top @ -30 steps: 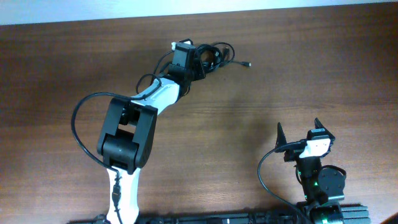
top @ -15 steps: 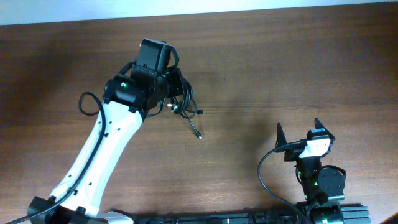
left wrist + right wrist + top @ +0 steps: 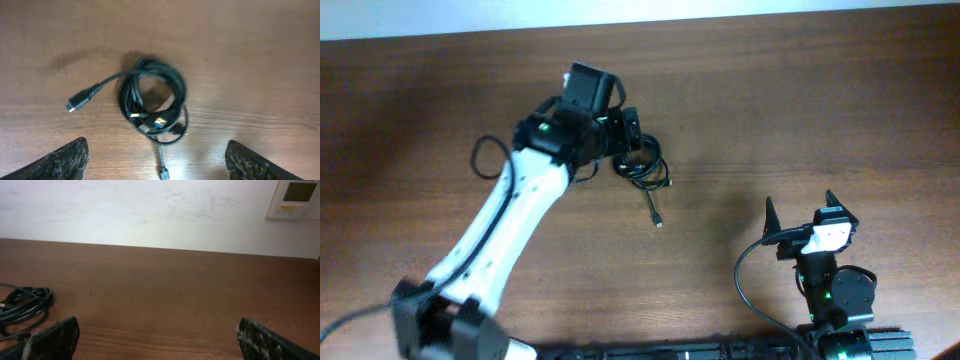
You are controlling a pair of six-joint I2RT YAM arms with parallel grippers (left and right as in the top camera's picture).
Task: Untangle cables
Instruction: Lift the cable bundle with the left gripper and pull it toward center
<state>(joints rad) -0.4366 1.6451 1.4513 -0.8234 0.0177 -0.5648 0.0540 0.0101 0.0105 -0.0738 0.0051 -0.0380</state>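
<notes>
End effector on the left arm [image 3: 628, 132] hangs over the cables with its fingers spread wide and nothing between them; in the left wrist view the two dark fingertips [image 3: 60, 160] sit at the bottom corners, well clear of the cords. Under it I have the brown wood-grain desk [image 3: 840, 90], and the right wrist view shows a pale wall [image 3: 125, 210] behind its far edge. My left arm [image 3: 500, 230] reaches diagonally from the near left edge toward the far middle, a green light glowing near its wrist. The right end effector [image 3: 802, 212] is parked at the near right, pointed at the wall, jaws apart and empty, well away from the work. The cables [image 3: 152, 107] lie flat on the desk as one small black coil of several loops just beside the left end effector. One strand leaves the coil and ends in a metal-tipped plug [image 3: 75, 104]; another trails away to a small plug end [image 3: 657, 222]; a gold-coloured connector [image 3: 159, 121] shows inside the coil. A white wall panel [image 3: 297, 197] carries a screen and a small yellow label, its writing too small for me to read.
</notes>
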